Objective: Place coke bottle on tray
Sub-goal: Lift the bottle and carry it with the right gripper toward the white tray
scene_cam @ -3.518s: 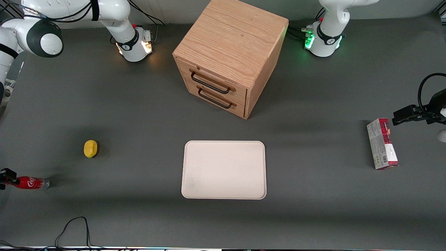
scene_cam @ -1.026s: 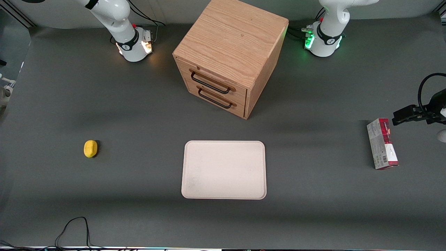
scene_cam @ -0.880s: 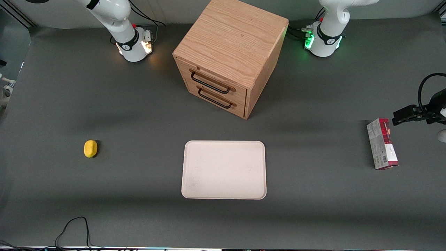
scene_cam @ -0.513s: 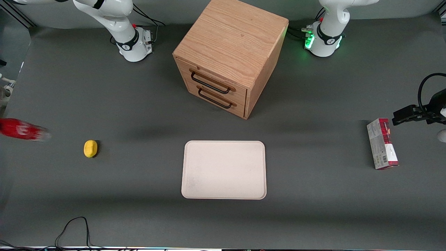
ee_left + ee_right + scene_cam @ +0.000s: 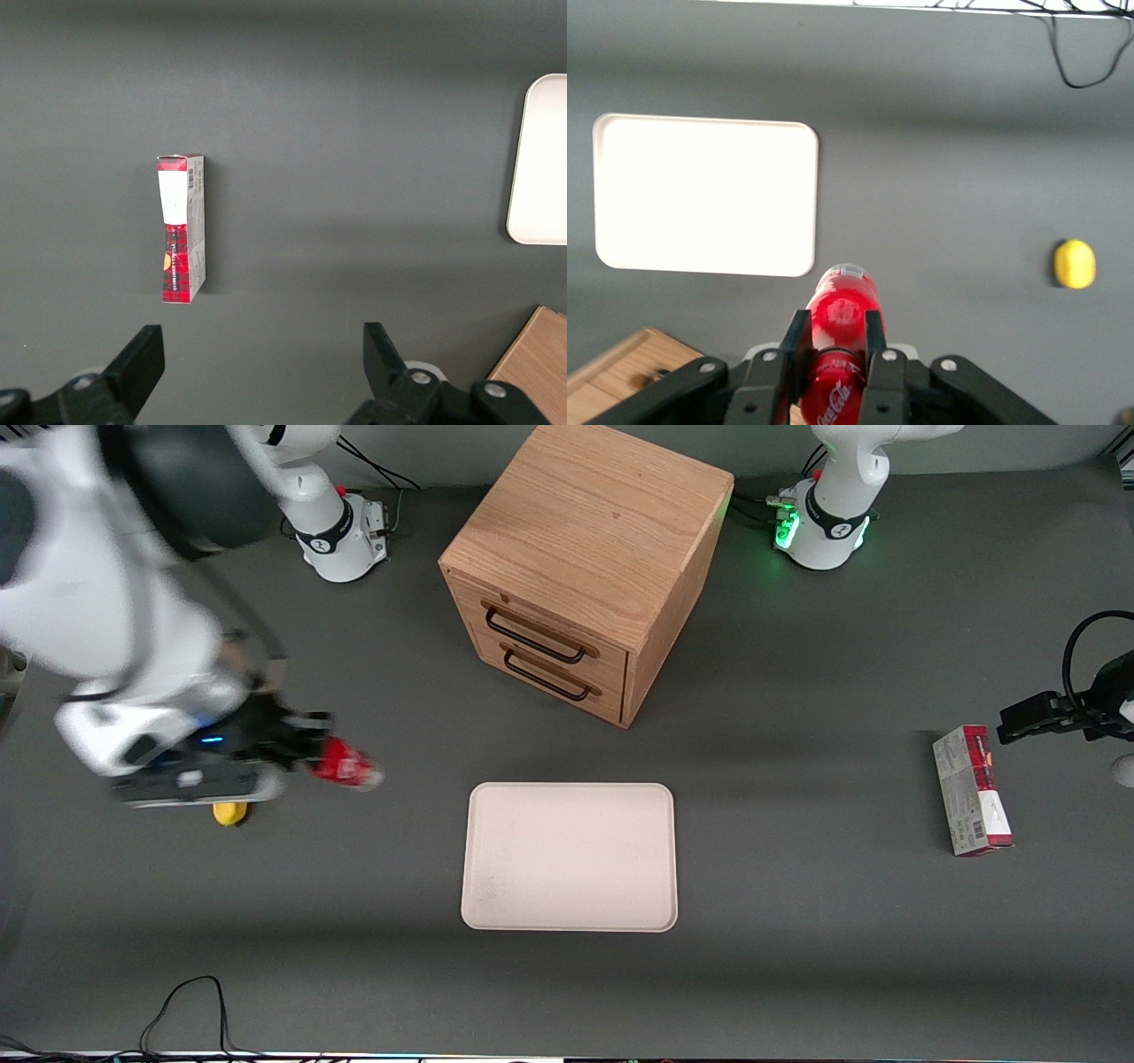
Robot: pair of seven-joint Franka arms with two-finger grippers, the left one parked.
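My right gripper hangs above the table, shut on the coke bottle, a slim red bottle with white script on its label. In the right wrist view the two black fingers clamp the bottle near its neck, and the bottle's clear base points away from the wrist. The bottle is held in the air between the lemon and the tray, a short way from the tray's rim. The cream-white tray lies flat with nothing on it.
A yellow lemon sits on the table under my arm. A wooden two-drawer cabinet stands farther from the front camera than the tray. A red-and-grey carton lies toward the parked arm's end. A black cable loops near the front edge.
The bottle was lifted from the table's edge at the working arm's end, went out of view, and has now swung in over the lemon toward the tray.
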